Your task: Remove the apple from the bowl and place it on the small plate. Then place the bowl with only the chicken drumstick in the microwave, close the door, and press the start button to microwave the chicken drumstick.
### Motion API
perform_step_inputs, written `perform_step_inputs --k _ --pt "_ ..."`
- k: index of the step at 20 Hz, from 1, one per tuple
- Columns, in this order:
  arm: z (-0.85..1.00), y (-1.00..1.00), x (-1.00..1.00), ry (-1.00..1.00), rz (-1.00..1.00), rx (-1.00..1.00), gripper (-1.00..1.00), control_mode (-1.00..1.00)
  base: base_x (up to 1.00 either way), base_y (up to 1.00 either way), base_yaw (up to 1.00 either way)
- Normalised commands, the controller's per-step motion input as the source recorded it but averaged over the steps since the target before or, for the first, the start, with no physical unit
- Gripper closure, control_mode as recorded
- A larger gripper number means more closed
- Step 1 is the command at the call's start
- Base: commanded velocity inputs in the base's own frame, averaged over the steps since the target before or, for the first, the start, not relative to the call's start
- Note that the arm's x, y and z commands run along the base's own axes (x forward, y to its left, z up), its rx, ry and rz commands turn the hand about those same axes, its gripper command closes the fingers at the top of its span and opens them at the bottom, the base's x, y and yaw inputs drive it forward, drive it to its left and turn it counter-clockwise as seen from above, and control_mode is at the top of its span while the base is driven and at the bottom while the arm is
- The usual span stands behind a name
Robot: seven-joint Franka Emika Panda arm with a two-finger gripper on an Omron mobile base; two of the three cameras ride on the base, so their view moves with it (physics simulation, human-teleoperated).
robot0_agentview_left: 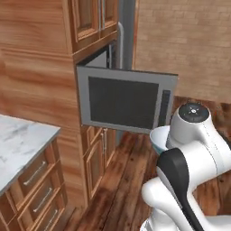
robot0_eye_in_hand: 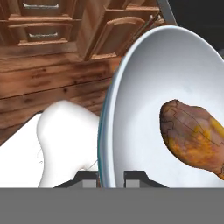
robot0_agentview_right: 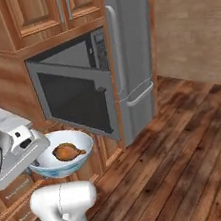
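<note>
My gripper (robot0_eye_in_hand: 111, 178) is shut on the rim of the pale grey-blue bowl (robot0_eye_in_hand: 144, 78), one finger on each side of the rim. The golden-brown chicken drumstick (robot0_eye_in_hand: 194, 135) lies alone inside the bowl. In the right base view the bowl (robot0_agentview_right: 46, 169) hangs in the air with the drumstick (robot0_agentview_right: 67, 151) in it, below and in front of the microwave (robot0_agentview_right: 80, 50). The microwave door (robot0_agentview_right: 78, 100) stands swung open. In the left base view the door (robot0_agentview_left: 124, 101) is above the bowl (robot0_agentview_left: 158, 137). The apple and the small plate are out of view.
A tall grey fridge (robot0_agentview_right: 134, 53) stands right of the microwave. Wooden cabinets (robot0_agentview_left: 97, 158) and drawers sit below it, and a marble counter (robot0_agentview_left: 20, 144) lies to the left. Wood floor (robot0_agentview_right: 180, 157) spreads out to the right.
</note>
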Motion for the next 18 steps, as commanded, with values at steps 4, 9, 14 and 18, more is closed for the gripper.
perform_step_inputs --k 4,9,14,18 --pt "0.00 0.00 0.00 0.00 0.00 0.00 1.00 1.00 -0.46 -0.13 -0.80" --pt "0.00 0.00 0.00 0.00 0.00 0.00 1.00 1.00 -0.27 -0.82 -0.58" --pt "0.00 0.00 0.00 0.00 0.00 0.00 1.00 1.00 0.26 -0.64 -0.31" --pt "0.00 -0.67 0.43 0.01 0.00 0.19 1.00 -1.00 0.14 -0.16 -0.01"
